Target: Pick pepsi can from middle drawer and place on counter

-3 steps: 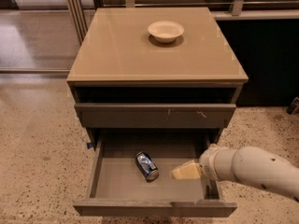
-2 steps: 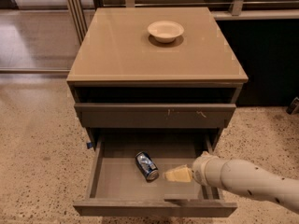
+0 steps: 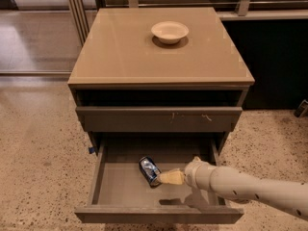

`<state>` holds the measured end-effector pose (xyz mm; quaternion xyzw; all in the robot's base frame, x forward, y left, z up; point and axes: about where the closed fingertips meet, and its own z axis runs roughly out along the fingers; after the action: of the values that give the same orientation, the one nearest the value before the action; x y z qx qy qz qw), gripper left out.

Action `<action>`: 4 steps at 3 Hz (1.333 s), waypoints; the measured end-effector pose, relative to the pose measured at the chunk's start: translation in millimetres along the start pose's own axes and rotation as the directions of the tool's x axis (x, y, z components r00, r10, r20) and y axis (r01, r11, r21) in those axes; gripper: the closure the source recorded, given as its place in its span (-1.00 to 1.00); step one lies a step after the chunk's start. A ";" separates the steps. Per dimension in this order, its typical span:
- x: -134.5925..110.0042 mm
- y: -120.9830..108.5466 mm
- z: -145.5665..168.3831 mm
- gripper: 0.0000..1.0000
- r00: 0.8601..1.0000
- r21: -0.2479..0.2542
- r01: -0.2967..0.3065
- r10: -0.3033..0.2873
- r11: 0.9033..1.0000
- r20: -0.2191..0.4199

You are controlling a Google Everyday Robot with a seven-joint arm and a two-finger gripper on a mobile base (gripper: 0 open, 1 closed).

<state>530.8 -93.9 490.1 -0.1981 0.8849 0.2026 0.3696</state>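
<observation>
Speckled beige floor [image 3: 38, 143] surrounds the grey-brown cabinet [image 3: 82, 112] you are working at, with a dark panel behind it on the right and a paler glossy floor beyond on the left. Your worktop [image 3: 120, 52] is the smooth tan top of that cabinet, and a small pale bowl [image 3: 169, 32] sits on it toward the back, right of centre. Below the top you see a dark open slot, then a closed drawer front [image 3: 144, 119] with a few pale scratches right of its middle.

Under that, the middle drawer [image 3: 120, 189] is pulled well out toward you, its grey inside exposed. The pepsi can [image 3: 149, 170] lies on its side on the drawer floor, near the centre, its length slanted from back-left to front-right.

Your pale arm [image 3: 250, 189] reaches in from the lower right, over the drawer's right front corner. The tan pincer [image 3: 169, 178] is down inside the drawer, its tip close to the can's nearer, right-hand end. You cannot tell whether the pincer is released or clenched.
</observation>
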 end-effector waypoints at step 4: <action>11.7 59.2 110.5 -1.00 0.999 -0.144 -0.036 0.039 0.989 0.017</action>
<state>557.0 9.2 422.9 -0.2057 0.8678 0.2747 0.3594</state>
